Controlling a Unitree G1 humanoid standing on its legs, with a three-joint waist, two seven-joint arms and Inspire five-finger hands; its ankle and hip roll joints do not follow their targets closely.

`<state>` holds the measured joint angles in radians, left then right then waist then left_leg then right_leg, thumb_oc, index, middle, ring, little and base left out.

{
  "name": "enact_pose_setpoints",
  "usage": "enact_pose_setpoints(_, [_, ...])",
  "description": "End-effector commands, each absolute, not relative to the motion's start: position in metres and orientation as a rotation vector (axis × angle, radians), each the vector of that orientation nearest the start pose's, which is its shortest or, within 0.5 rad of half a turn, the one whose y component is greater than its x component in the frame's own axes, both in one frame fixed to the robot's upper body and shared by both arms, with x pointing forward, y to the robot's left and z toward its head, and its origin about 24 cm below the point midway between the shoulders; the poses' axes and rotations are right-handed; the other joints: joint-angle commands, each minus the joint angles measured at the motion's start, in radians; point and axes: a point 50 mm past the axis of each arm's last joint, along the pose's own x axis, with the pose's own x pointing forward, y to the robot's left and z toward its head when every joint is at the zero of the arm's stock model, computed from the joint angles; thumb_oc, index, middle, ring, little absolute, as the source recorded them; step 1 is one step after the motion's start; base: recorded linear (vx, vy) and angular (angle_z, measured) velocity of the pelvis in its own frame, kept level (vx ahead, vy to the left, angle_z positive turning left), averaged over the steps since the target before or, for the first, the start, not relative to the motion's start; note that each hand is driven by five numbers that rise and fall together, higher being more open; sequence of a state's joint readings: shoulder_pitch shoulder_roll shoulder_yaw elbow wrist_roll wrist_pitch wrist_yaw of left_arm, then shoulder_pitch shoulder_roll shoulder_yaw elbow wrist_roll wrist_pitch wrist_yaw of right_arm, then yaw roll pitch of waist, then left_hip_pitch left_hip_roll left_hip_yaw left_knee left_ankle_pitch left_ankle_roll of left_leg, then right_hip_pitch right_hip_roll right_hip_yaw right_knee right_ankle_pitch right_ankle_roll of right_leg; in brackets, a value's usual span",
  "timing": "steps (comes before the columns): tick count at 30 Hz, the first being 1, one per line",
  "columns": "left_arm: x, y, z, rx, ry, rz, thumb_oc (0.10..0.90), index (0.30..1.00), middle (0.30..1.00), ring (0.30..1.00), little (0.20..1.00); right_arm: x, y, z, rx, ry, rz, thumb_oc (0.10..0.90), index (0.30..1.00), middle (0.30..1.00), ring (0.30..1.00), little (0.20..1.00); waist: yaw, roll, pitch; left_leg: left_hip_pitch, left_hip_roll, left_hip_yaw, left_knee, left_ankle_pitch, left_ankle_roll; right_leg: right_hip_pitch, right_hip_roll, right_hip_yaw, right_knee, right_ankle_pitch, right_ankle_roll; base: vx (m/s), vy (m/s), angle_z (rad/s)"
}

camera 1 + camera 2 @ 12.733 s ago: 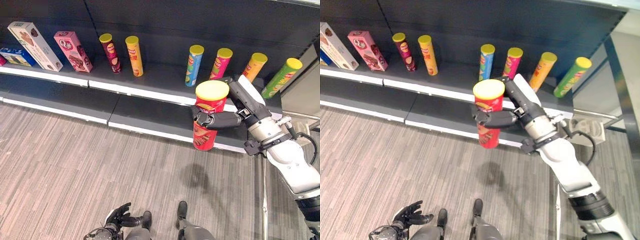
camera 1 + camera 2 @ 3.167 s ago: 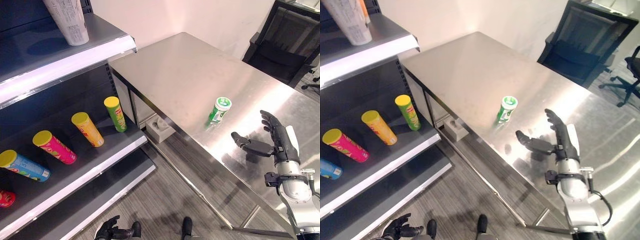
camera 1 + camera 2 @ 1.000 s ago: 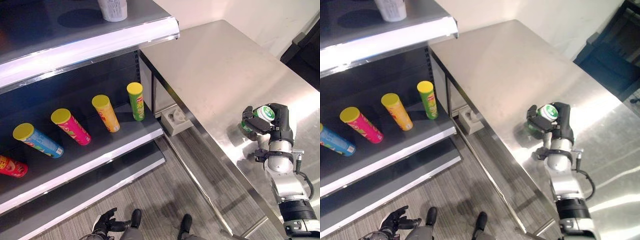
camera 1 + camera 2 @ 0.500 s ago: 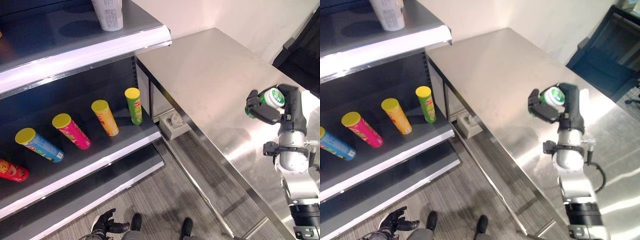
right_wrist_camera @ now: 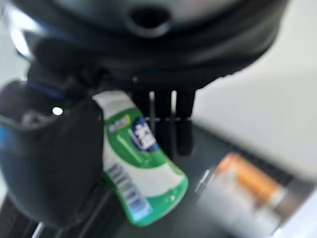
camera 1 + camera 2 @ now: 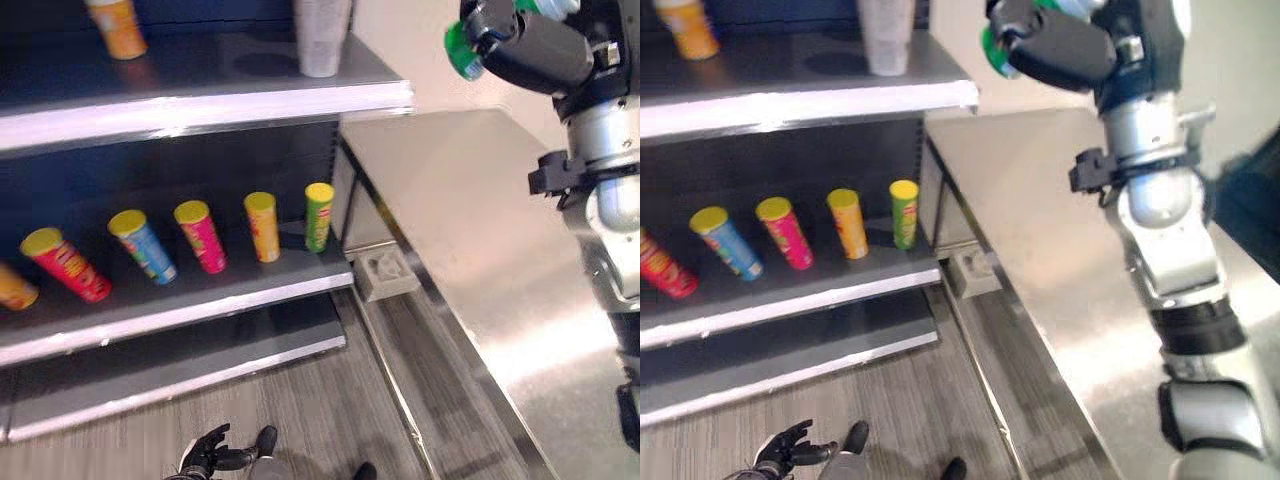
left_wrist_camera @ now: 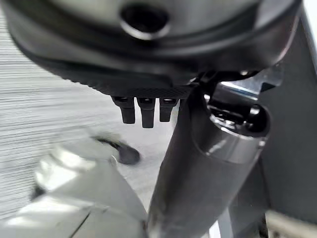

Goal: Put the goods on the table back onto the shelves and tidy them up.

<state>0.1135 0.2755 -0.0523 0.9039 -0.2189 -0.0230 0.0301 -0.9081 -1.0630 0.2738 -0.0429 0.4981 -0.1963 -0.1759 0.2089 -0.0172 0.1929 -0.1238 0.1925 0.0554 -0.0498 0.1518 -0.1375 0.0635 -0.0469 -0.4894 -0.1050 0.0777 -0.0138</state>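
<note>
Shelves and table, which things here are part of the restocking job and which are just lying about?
Job:
green bottle, gripped in the right hand, raised near the top shelf
steel table it came from

Lying about:
tubes already on the lower shelf
white cup and orange can on the top shelf
left hand, idle low down

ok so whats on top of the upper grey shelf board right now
On the upper grey shelf board stand an orange container and a pale tube; their tops are out of view. The right hand holds a green and white bottle raised near that shelf's end.
</note>
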Motion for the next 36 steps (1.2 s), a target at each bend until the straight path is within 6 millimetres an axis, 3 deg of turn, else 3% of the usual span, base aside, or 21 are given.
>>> enact_pose_setpoints(1, [0.102, 0.272, -0.132, 0.189, 0.993, 0.207, 0.8, 0.9, 0.9, 0.9, 0.9, 0.26, -0.187, 0.397, -0.371, -1.208, 0.176, 0.4, 0.3, 0.3, 0.3, 0.3, -0.013, -0.071, -0.03, 0.068, 0.056, 0.049, 0.131, -0.111, -0.033, 0.03, -0.089, 0.006, 0.026, -0.103, 0.125, -0.1, 0.044, 0.63])
enact_pose_setpoints(4, [0.1, 0.268, -0.135, 0.191, 1.009, 0.185, 0.8, 0.9, 0.9, 0.9, 0.9, 0.259, -0.187, 0.407, -0.366, -1.22, 0.189, 0.4, 0.3, 0.3, 0.3, 0.3, -0.027, -0.052, -0.051, 0.103, 0.06, 0.067, 0.095, -0.123, -0.044, 0.045, -0.092, -0.009, 0.024, -0.11, 0.137, 0.08, 0.17, 0.6])
enact_pose_setpoints(6, [0.093, 0.265, -0.139, 0.19, 1.041, 0.174, 0.8, 0.9, 0.9, 0.9, 0.9, 0.266, -0.185, 0.406, -0.344, -1.191, 0.205, 0.4, 0.3, 0.3, 0.3, 0.3, -0.022, -0.034, -0.08, 0.14, 0.032, 0.089, 0.018, -0.117, -0.04, 0.049, -0.104, -0.025, 0.025, -0.094, 0.15, 0.09, 0.277, 0.87])
enact_pose_setpoints(7, [0.089, 0.264, -0.141, 0.22, 1.067, 0.152, 0.8, 0.9, 0.9, 0.9, 0.9, 0.274, -0.185, 0.402, -0.326, -1.139, 0.231, 0.4, 0.3, 0.3, 0.3, 0.3, -0.013, -0.03, -0.108, 0.152, -0.002, 0.079, -0.029, -0.117, -0.032, 0.057, -0.139, -0.054, 0.032, -0.078, 0.168, 0.08, 0.298, 0.64])
enact_pose_setpoints(10, [0.088, 0.266, -0.141, 0.235, 1.069, 0.147, 0.8, 0.9, 0.9, 0.9, 0.9, 0.282, -0.182, 0.399, -0.317, -1.102, 0.246, 0.4, 0.3, 0.3, 0.3, 0.3, -0.002, -0.032, -0.114, 0.152, -0.027, 0.07, -0.031, -0.127, -0.02, 0.058, -0.166, -0.059, 0.043, -0.071, 0.179, 0.05, 0.238, 0.33])
enact_pose_setpoints(11, [0.087, 0.268, -0.141, 0.242, 1.071, 0.151, 0.8, 0.9, 0.9, 0.9, 0.9, 0.289, -0.182, 0.398, -0.323, -1.07, 0.245, 0.4, 0.3, 0.3, 0.3, 0.3, 0.014, -0.038, -0.117, 0.15, -0.055, 0.065, -0.032, -0.138, -0.007, 0.055, -0.199, -0.067, 0.055, -0.052, 0.196, 0.03, 0.217, 0.34])
enact_pose_setpoints(16, [0.085, 0.275, -0.139, 0.26, 1.074, 0.173, 0.8, 0.9, 0.9, 0.9, 0.9, 0.302, -0.188, 0.398, -0.32, -1.017, 0.194, 0.4, 0.3, 0.3, 0.3, 0.3, 0.042, -0.051, -0.116, 0.144, -0.119, 0.057, -0.034, -0.164, 0.023, 0.044, -0.267, -0.072, 0.073, -0.014, 0.236, 0.02, 0.205, 0.06])
enact_pose_setpoints(20, [0.086, 0.282, -0.137, 0.272, 1.068, 0.189, 0.8, 0.9, 0.9, 0.9, 0.9, 0.312, -0.187, 0.399, -0.358, -0.977, 0.173, 0.4, 0.3, 0.3, 0.3, 0.3, 0.06, -0.063, -0.106, 0.143, -0.146, 0.062, -0.037, -0.174, 0.043, 0.019, -0.303, -0.07, 0.125, -0.001, 0.251, -0.02, 0.133, -0.02])
enact_pose_setpoints(21, [0.092, 0.289, -0.133, 0.29, 1.053, 0.199, 0.8, 0.9, 0.9, 0.9, 0.9, 0.316, -0.189, 0.399, -0.389, -0.949, 0.161, 0.4, 0.3, 0.3, 0.3, 0.3, 0.047, -0.069, -0.085, 0.129, -0.153, 0.052, -0.037, -0.148, 0.058, -0.028, -0.287, -0.002, 0.167, 0.002, 0.228, -0.13, 0.103, -0.05])
enact_pose_setpoints(24, [0.105, 0.295, -0.126, 0.291, 1.004, 0.214, 0.8, 0.9, 0.9, 0.9, 0.9, 0.323, -0.198, 0.402, -0.465, -0.904, 0.101, 0.4, 0.3, 0.3, 0.3, 0.3, 0.021, -0.072, -0.064, 0.115, -0.156, 0.009, -0.037, -0.132, 0.066, -0.089, -0.19, 0.205, 0.161, -0.042, 0.21, -0.07, -0.009, 0.19])
enact_pose_setpoints(25, [0.106, 0.296, -0.125, 0.287, 0.996, 0.221, 0.8, 0.9, 0.9, 0.9, 0.9, 0.325, -0.203, 0.404, -0.479, -0.893, 0.077, 0.4, 0.3, 0.3, 0.3, 0.3, 0.017, -0.073, -0.058, 0.117, -0.158, -0.006, -0.037, -0.129, 0.067, -0.09, -0.176, 0.243, 0.156, -0.046, 0.214, 0.01, -0.084, 0.37])
enact_pose_setpoints(28, [0.107, 0.294, -0.125, 0.265, 0.989, 0.232, 0.8, 0.9, 0.9, 0.9, 0.9, 0.331, -0.208, 0.411, -0.489, -0.867, 0.042, 0.4, 0.3, 0.3, 0.3, 0.3, 0.024, -0.101, -0.06, 0.112, -0.155, -0.051, -0.032, -0.126, 0.062, -0.042, -0.153, 0.236, 0.091, -0.04, 0.205, 0.06, -0.132, 0.51])
enact_pose_setpoints(36, [0.093, 0.279, -0.137, 0.253, 1.06, 0.191, 0.8, 0.9, 0.9, 0.9, 0.9, 0.337, -0.216, 0.413, -0.483, -0.847, -0.019, 0.4, 0.3, 0.3, 0.3, 0.3, 0.04, -0.127, -0.07, 0.109, -0.141, -0.094, -0.034, -0.125, 0.044, 0.011, -0.137, 0.168, 0.043, -0.05, 0.204, 0.06, -0.062, 0.25])
